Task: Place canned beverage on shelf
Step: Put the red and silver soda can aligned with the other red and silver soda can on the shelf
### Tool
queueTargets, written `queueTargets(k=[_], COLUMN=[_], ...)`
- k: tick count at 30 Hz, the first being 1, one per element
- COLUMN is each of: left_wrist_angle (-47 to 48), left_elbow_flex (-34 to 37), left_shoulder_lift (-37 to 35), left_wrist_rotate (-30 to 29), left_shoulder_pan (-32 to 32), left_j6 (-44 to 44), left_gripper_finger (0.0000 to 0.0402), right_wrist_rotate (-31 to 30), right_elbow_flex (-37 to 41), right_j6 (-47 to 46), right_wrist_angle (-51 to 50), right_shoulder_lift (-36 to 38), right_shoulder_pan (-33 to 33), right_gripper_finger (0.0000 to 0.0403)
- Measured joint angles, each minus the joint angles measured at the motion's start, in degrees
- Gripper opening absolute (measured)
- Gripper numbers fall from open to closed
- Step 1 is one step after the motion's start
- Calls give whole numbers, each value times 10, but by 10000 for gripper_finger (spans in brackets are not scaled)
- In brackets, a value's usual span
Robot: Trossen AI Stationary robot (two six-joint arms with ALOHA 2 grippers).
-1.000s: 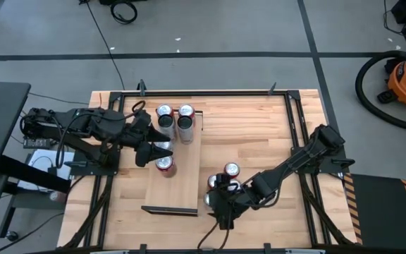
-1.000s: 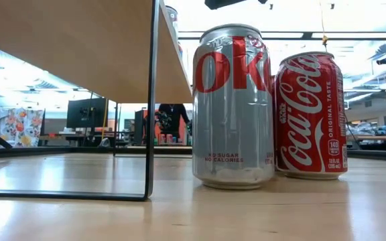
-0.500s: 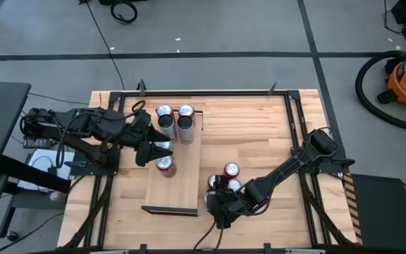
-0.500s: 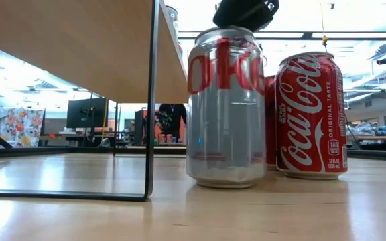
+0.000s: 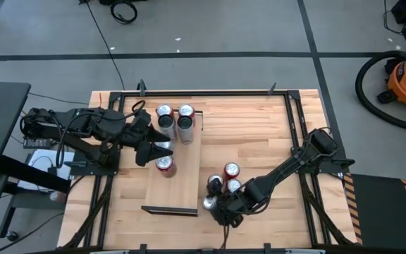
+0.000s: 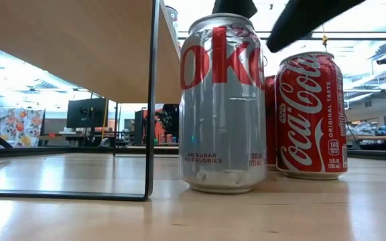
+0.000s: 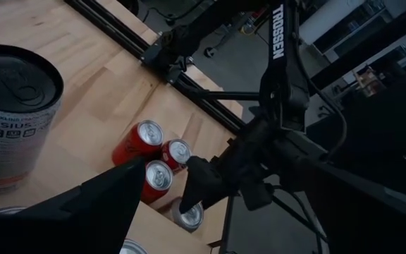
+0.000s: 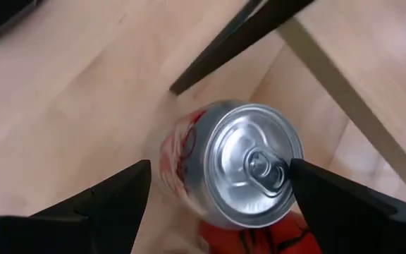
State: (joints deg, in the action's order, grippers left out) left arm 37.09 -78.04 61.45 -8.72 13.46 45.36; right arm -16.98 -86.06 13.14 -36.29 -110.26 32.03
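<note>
From up here I have the right claw (image 5: pixel 213 206) low over the worktop (image 5: pixel 259 141), just off the shelf's near corner; its fingers stand wide on either side of the silver can (image 8: pixel 242 166), and I cannot tell whether they press its sides; in the low view that silver can (image 6: pixel 223 104) stands upright on the worktop with a red can (image 6: pixel 311 114) just beside it, partly behind; overhead, two more cans (image 5: pixel 231 171) sit close by the right claw; the shelf (image 5: pixel 178 176) stands raised above the worktop, a dark lip at each short end; four cans (image 5: pixel 175 116) stand together at its far end and one red can (image 5: pixel 163 165) and another stand together nearer its middle; the left claw (image 5: pixel 146 144) hangs wide open over the shelf's left edge, between those cans, holding nothing.
</note>
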Motion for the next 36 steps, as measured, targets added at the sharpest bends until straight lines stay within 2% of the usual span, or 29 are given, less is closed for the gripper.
queueTargets(k=[6, 10, 14, 20, 30, 36], left_wrist_angle=[0, 0, 0, 0, 6, 8], left_elbow_flex=[0, 0, 0, 0, 0, 0], left_shoulder_lift=[0, 0, 0, 0, 0, 0], left_wrist_rotate=[0, 0, 0, 0, 0, 0], left_shoulder_pan=[0, 0, 0, 0, 0, 0], left_j6=[22, 26, 26, 26, 26, 25], left_gripper_finger=[389, 389, 389, 389, 389, 389], right_wrist_rotate=[18, 49, 55, 38, 53, 69], right_elbow_flex=[2, 1, 1, 2, 1, 1], right_j6=[1, -96, -207, -283, -316, -278], right_wrist_angle=[-7, 16, 48, 47, 63, 37], right_shoulder_lift=[42, 61, 56, 44, 7, -3], right_shoulder_pan=[-2, -10, -22, -34, -37, -38], right_gripper_finger=[345, 345, 345, 348, 350, 337])
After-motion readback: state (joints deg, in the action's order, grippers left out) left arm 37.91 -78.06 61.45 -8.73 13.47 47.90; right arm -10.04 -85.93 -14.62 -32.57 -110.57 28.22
